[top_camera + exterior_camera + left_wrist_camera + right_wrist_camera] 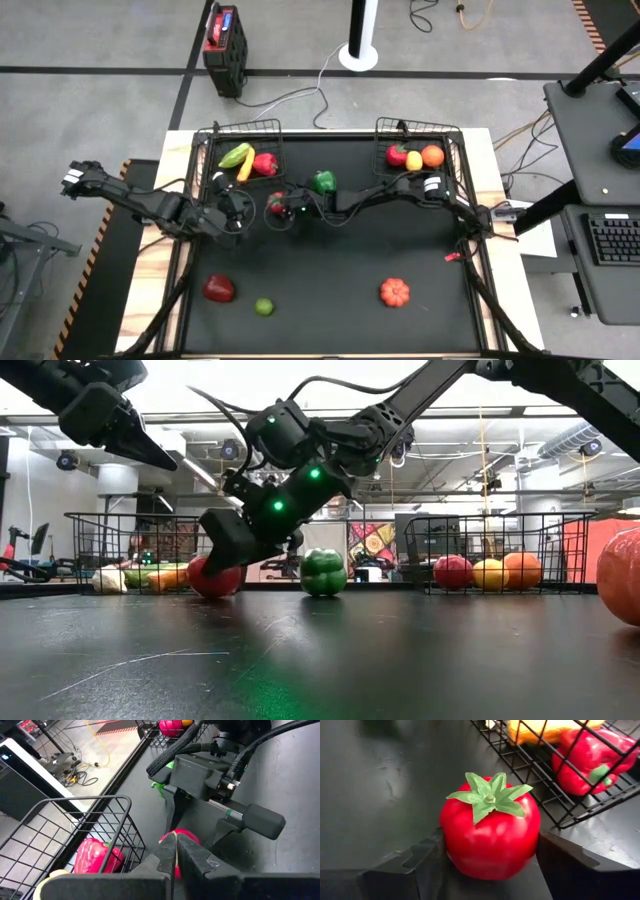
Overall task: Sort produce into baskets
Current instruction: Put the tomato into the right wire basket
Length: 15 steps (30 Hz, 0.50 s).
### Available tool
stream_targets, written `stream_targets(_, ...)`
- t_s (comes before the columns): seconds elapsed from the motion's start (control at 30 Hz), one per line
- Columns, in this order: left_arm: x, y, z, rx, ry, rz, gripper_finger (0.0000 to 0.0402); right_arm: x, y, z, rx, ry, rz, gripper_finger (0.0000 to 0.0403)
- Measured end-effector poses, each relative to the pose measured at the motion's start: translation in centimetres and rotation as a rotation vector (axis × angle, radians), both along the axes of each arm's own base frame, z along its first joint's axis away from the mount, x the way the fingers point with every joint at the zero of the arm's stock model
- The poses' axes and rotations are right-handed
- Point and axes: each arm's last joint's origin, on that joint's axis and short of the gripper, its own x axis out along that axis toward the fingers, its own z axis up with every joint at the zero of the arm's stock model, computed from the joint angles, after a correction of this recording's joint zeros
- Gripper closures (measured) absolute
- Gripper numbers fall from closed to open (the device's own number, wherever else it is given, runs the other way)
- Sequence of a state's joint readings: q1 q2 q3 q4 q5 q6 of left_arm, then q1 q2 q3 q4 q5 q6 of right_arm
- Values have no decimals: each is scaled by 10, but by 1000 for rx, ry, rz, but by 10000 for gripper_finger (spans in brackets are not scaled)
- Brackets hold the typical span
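Note:
A red tomato with a green leafy top stands on the black table by the near right corner of the left basket. My right gripper reaches across from the right and is shut on the tomato. It also shows in the low view. My left gripper is shut and empty. It hangs above the table just left of the tomato. The left basket holds a green, a yellow and a red piece. The right basket holds a red, a yellow and an orange piece. My right gripper has the tomato's two opposite sides between its two fingers, low on its body. The fingers come slanting down from the table's right side. The tomato stands upright with its base on the table.
A green pepper stands on the table right of the tomato, under the right arm. A dark red piece, a lime and an orange-red ribbed piece lie near the front edge. The middle of the table is bare.

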<state>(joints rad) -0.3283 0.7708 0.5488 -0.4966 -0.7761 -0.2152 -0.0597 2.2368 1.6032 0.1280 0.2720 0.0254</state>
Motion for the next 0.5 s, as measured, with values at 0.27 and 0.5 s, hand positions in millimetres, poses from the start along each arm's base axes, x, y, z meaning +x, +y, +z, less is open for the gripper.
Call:
stream_targets(0.27, 1, -2, 3, -35, -40, 3, 402, -10, 9, 43, 3, -6, 39, 137)
stream_targets(0.5, 7, -11, 13, -140, -149, -87, 402, -52, 18, 115, 33, 112, 36, 135)
